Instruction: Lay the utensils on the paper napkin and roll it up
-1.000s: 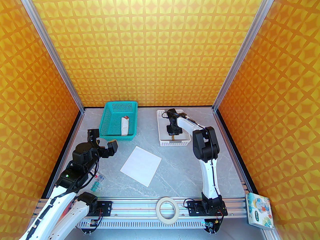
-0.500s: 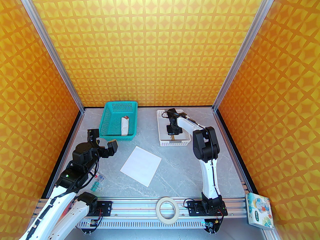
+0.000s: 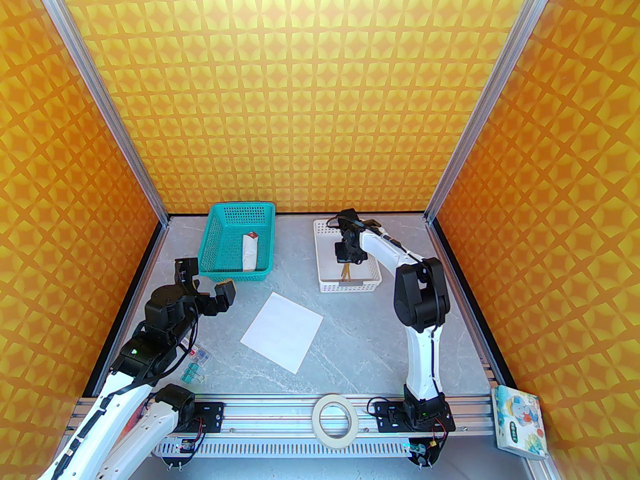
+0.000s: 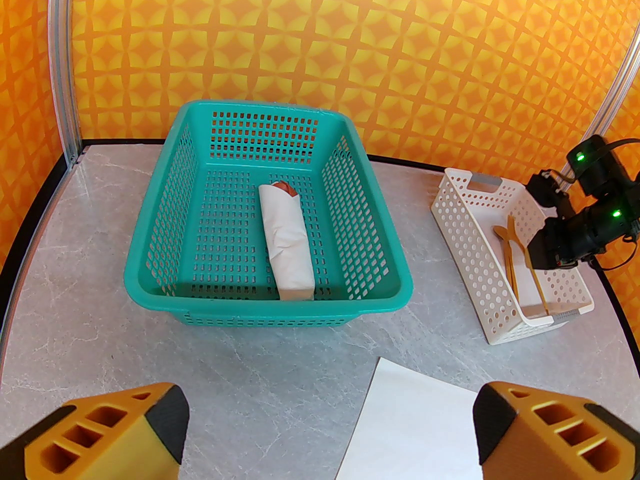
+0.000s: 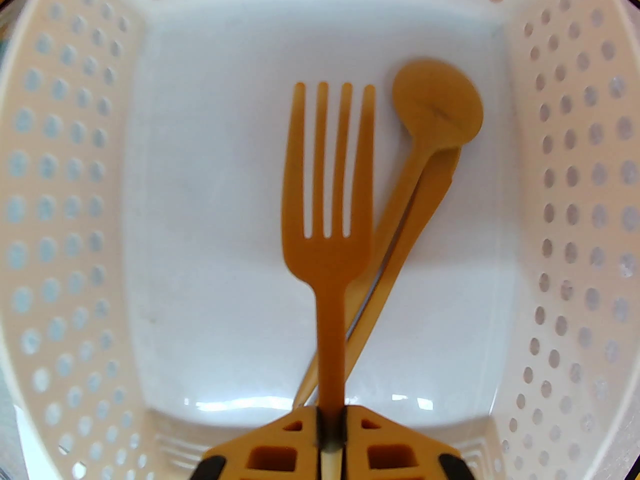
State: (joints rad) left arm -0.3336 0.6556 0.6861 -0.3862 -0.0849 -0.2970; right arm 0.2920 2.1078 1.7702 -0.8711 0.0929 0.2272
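Far left of the overhead view, the left claw (image 3: 207, 288) hangs over the table (image 3: 360, 328) with its fingers spread wide and nothing between them, just in front of the teal basket (image 3: 215, 248), which holds a white roll (image 3: 249, 253) with a reddish tip. Lower middle of the frame, the napkin (image 3: 281, 330) lies flat and bare, turned a bit like a diamond, so nothing's on it yet. Right of centre is the white basket (image 3: 325, 260), and the right claw (image 3: 345, 263) is down inside it. In the wrist view that claw (image 5: 330, 418) is pinched together partway along the fork (image 5: 327, 248) handle. The spoon (image 5: 437, 103) sits to the right of the fork's prongs with a third tan piece (image 5: 425, 208) tucked under it, and their handles cross beneath the fork's near the fingers. That's the worry, tbh: with just one bite around the middle of the handle, the fork could swivel or slip out on the way up. The crossed handles might also get dragged along, then drop or snag on the basket wall. And that thin napkin will probably skid or wrinkle if the fork gets scraped across it instead of set down gently.
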